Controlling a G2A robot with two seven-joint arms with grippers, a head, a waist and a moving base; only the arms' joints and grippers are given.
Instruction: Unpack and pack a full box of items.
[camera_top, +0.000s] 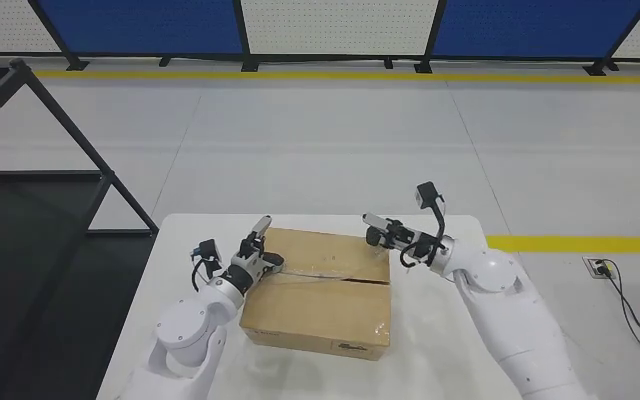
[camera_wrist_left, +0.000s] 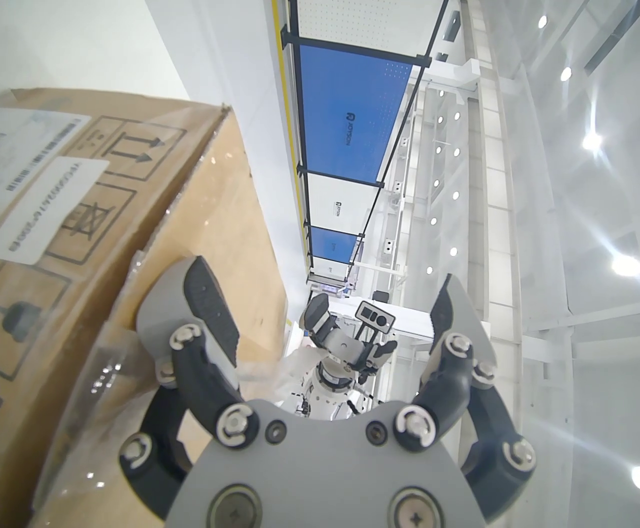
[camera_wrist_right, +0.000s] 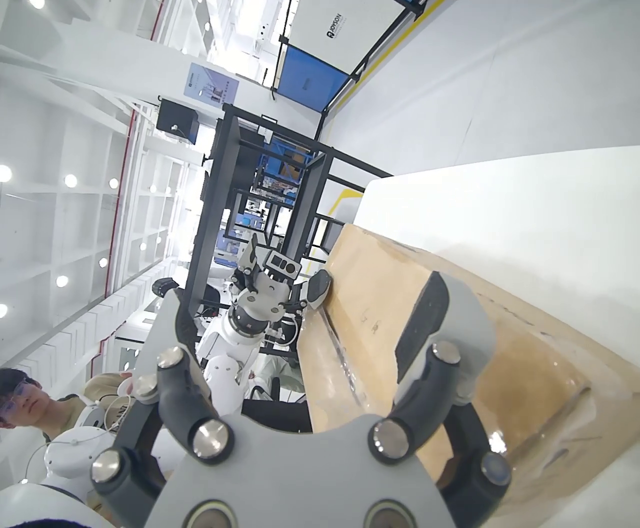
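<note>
A closed cardboard box (camera_top: 320, 295), with clear tape partly peeled off its top seam, stands in the middle of the white table (camera_top: 440, 340). My left gripper (camera_top: 265, 243) is open at the box's far left corner. In the left wrist view, the left gripper (camera_wrist_left: 325, 280) has one finger (camera_wrist_left: 210, 310) lying against the box (camera_wrist_left: 100, 200) edge and the other in free air. My right gripper (camera_top: 375, 228) is open at the far right corner. In the right wrist view, the right gripper (camera_wrist_right: 307, 295) has one finger (camera_wrist_right: 440, 320) over the box (camera_wrist_right: 380, 280) top.
A black metal rack (camera_top: 60, 200) stands off the table's left side. Bare table (camera_wrist_right: 500, 200) surrounds the box except where my arms reach in. Blue and white partition panels (camera_top: 330, 25) line the far end of the floor.
</note>
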